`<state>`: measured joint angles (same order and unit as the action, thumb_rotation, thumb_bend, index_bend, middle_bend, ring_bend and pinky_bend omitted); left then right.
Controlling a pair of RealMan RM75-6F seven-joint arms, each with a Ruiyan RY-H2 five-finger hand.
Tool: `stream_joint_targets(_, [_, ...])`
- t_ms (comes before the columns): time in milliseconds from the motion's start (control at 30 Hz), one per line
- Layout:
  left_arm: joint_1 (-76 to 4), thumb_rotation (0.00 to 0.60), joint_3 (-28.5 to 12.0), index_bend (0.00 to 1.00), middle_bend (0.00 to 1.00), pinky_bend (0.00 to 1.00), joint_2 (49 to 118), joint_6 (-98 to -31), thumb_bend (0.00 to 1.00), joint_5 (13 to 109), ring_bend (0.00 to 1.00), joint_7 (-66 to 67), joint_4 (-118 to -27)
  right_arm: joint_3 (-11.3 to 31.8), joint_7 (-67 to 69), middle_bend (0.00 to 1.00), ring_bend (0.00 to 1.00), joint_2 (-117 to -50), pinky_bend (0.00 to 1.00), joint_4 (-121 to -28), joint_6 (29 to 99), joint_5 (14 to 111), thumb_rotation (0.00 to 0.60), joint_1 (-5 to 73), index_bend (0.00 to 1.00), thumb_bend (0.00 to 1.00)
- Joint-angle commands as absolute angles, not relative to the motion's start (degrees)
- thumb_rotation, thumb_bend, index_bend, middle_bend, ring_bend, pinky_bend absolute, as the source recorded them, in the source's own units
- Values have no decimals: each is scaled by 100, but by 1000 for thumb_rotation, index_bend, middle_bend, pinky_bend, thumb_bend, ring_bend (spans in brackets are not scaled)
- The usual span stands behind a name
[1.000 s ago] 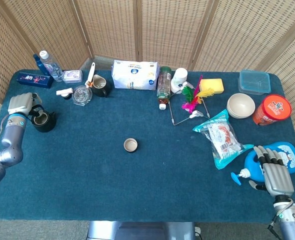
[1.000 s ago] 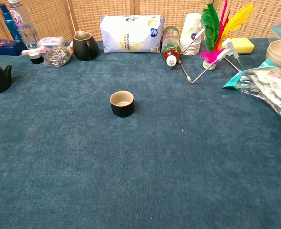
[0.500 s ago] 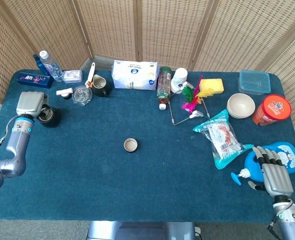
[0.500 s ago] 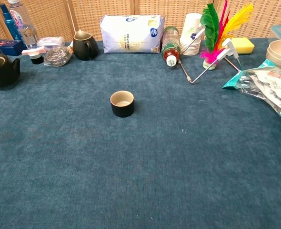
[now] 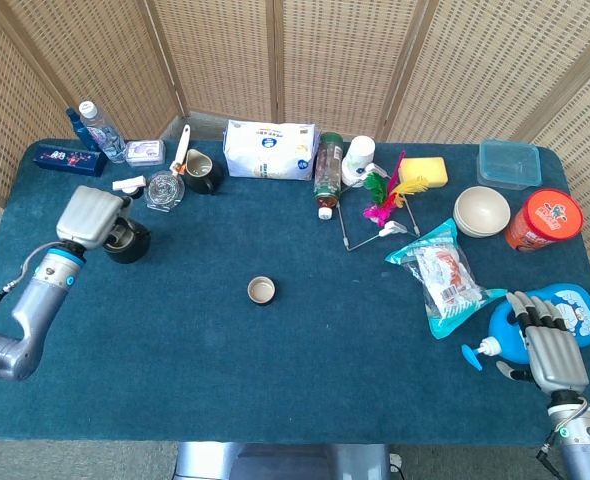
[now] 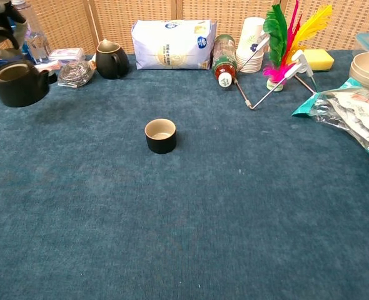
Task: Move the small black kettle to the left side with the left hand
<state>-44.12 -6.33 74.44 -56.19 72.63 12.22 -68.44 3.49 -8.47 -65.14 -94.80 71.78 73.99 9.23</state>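
The small black kettle (image 5: 128,241) hangs at the table's left side, and my left hand (image 5: 92,216) grips it. In the chest view the lidless kettle (image 6: 19,83) appears raised a little off the blue cloth, with the left hand (image 6: 1,14) at the top left corner. My right hand (image 5: 548,347) lies at the front right edge with its fingers stretched out, holding nothing, over a blue pump bottle (image 5: 507,340).
A small black cup (image 5: 261,290) stands mid-table. Along the back left are a dark pitcher (image 5: 200,171), a steel scourer (image 5: 163,189), a water bottle (image 5: 101,131) and a white bag (image 5: 269,150). Feathers, a snack bag (image 5: 443,275), a bowl (image 5: 481,211) and a red tub (image 5: 544,219) fill the right.
My left hand has carried the kettle to the right, away from the table's left edge, and the kettle has risen in the chest view. The right hand has stayed still.
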Motion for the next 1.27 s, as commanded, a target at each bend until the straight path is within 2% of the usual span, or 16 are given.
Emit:
stream_joint_targets(33, [-4381, 600, -530, 640, 831, 920, 7397, -5933, 739, 7596, 708, 1513, -7101, 351, -847, 0, 0, -6511, 0, -9484, 7176, 7393, 600, 925, 0, 0])
stream_joint_targets(233, [-4457, 600, -487, 640, 831, 920, 7503, -6039, 731, 7916, 708, 2026, -7614, 358, -777, 0, 0, -6453, 0, -9527, 7200, 7396, 600, 911, 0, 0])
stream_joint_targets(1267, [-4490, 600, -601, 640, 830, 920, 7854, -6127, 717, 7939, 700, 3488, -8527, 372, -390, 0, 0, -6172, 0, -9642, 7329, 7501, 600, 818, 0, 0])
